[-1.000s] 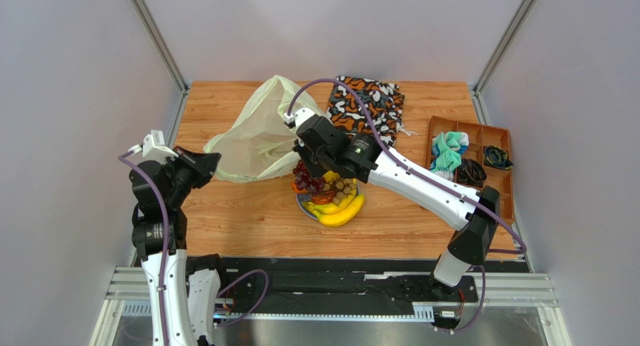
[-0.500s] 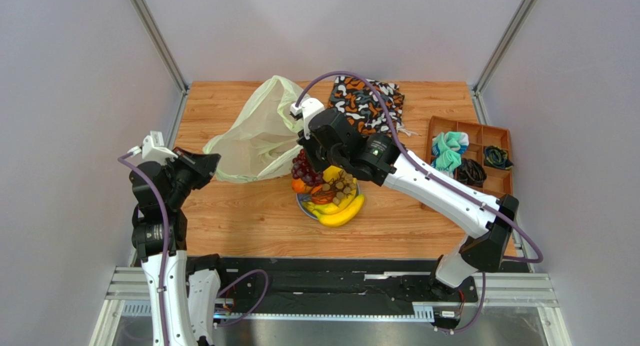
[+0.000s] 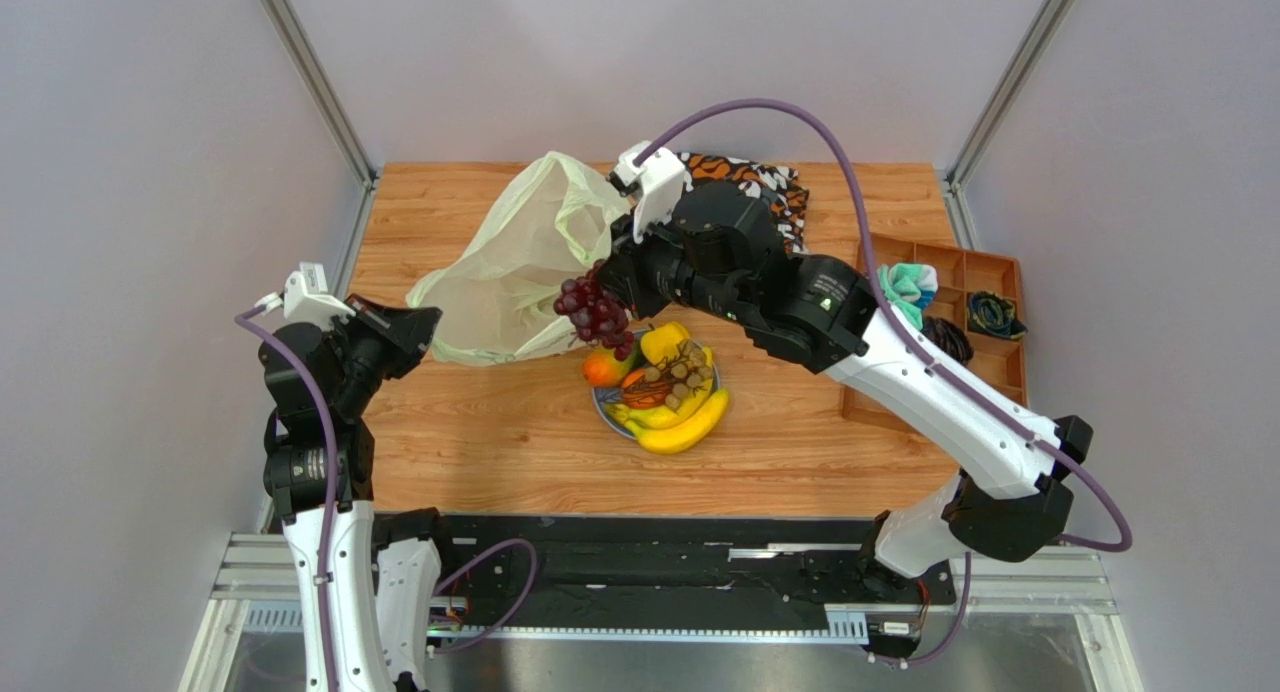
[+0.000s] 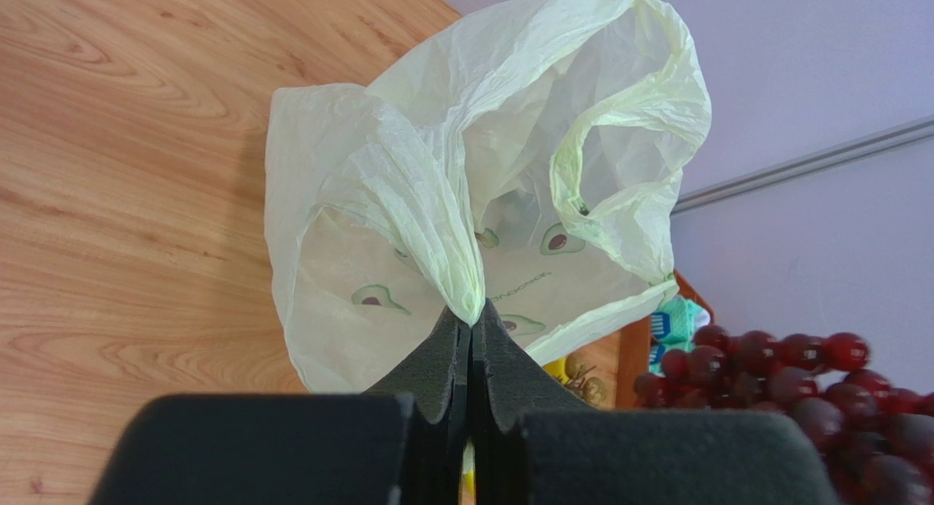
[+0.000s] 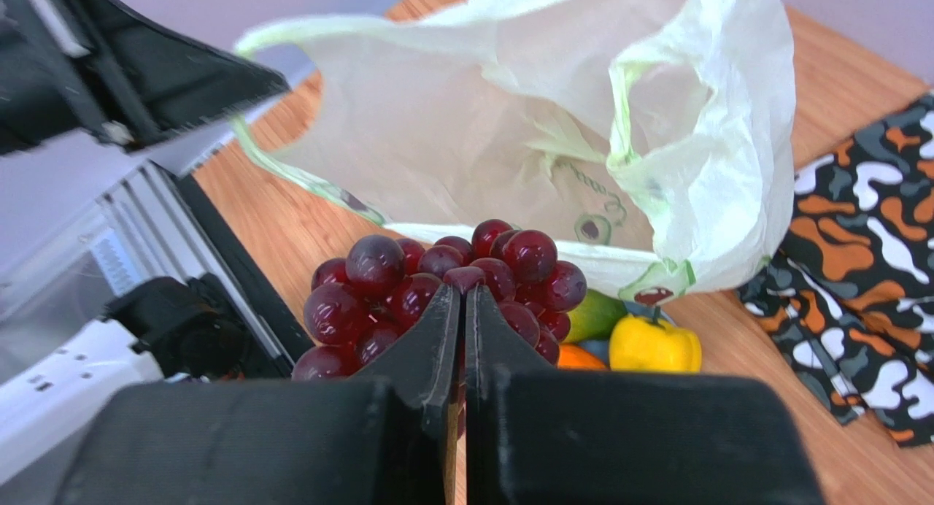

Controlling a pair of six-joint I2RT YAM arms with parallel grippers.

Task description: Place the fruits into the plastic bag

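The pale yellow-green plastic bag (image 3: 511, 272) lies at the back left with its mouth held up and facing right. My left gripper (image 3: 431, 322) is shut on a pinch of the bag's rim (image 4: 466, 275). A dark purple grape bunch (image 3: 594, 311) hangs in the air just in front of the bag mouth, with my right gripper (image 5: 462, 294) shut on its stem. Below it, the blue plate (image 3: 604, 407) holds bananas (image 3: 685, 422), an orange (image 3: 603, 368), a small yellow fruit (image 3: 663, 341) and brown longans (image 3: 688, 373).
An orange-black-white patterned cloth bag (image 3: 751, 197) lies behind my right arm. A brown wooden divider tray (image 3: 920, 257) with cloth items stands at the right edge. Metal frame posts rise at the back corners.
My right arm has lifted the purple grape bunch off the plate and carried it up and to the left, toward the bag mouth. The left arm and bag have stayed put.
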